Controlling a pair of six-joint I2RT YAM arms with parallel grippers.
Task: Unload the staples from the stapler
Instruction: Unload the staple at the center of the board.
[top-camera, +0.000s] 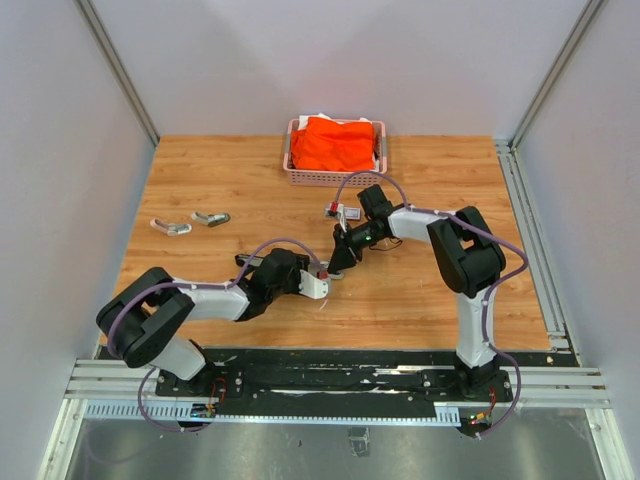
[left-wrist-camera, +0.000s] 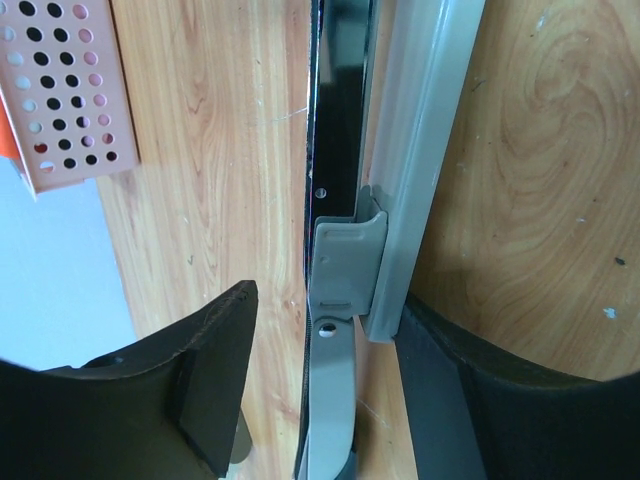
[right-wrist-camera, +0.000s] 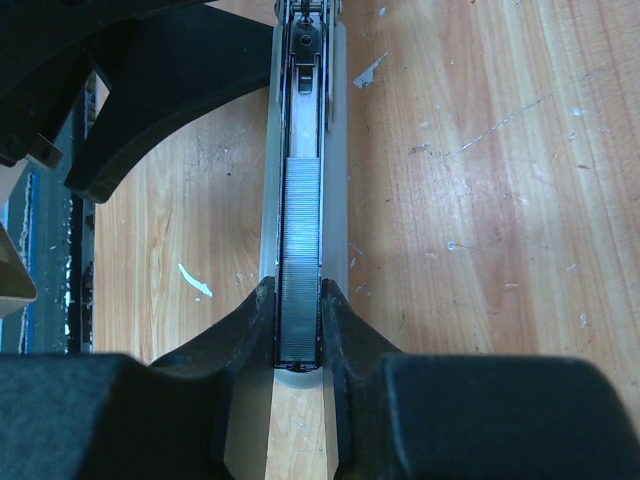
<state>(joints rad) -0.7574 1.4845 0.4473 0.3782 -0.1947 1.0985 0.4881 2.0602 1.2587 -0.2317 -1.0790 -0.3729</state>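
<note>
Table (top-camera: 420, 300): a wooden top on which every item is laid.

Stapler (top-camera: 333, 272): opened out and lying near the middle of the table, between the two grippers. In the left wrist view its grey arm (left-wrist-camera: 345, 260) is seen beside a black part.

Staples (right-wrist-camera: 300, 240): a silvery strip is seen seated in the open channel of the stapler. It runs from between the right gripper's fingertips toward the far end of the channel.

Right gripper (top-camera: 339, 261): narrowed onto the stapler. The channel is pinched from both sides by the fingertips (right-wrist-camera: 262, 310), with the near end of the staple strip lying between them.

Left gripper (top-camera: 322, 284): half spread and set astride the stapler. The finger at the right of the wrist view is laid against the grey arm, while bare wood is seen between the other finger (left-wrist-camera: 180, 390) and the black part, so nothing is clamped.

Basket (top-camera: 300, 178): pink and perforated, placed at the far edge of the table and filled with an orange cloth (top-camera: 335, 143).

Small white box (top-camera: 345, 211): marked with red, set just behind the right gripper.

Two other staplers (top-camera: 170, 227) (top-camera: 210, 218): laid side by side at the left of the table, well apart from the grippers.
</note>
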